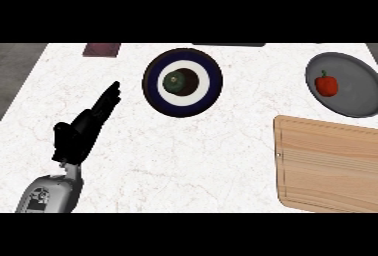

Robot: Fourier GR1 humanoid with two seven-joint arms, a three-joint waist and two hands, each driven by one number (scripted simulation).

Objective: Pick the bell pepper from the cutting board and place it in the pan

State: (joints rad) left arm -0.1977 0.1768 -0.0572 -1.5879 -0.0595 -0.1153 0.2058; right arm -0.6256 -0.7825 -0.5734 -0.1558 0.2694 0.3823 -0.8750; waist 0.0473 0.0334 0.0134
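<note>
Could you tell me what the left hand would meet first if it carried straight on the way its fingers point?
Probably nothing: the left hand points up-right, passing left of the plate toward the counter's far edge.

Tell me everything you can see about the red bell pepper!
The bell pepper is small, shiny and red, with a short green stem at its top. It looks whole, not cut. It lies inside the round grey pan near the counter's far right corner, a bit left of the pan's middle. Only the pan touches it. The wooden cutting board sits just in front, bare, and no robot hand is near it.
</note>
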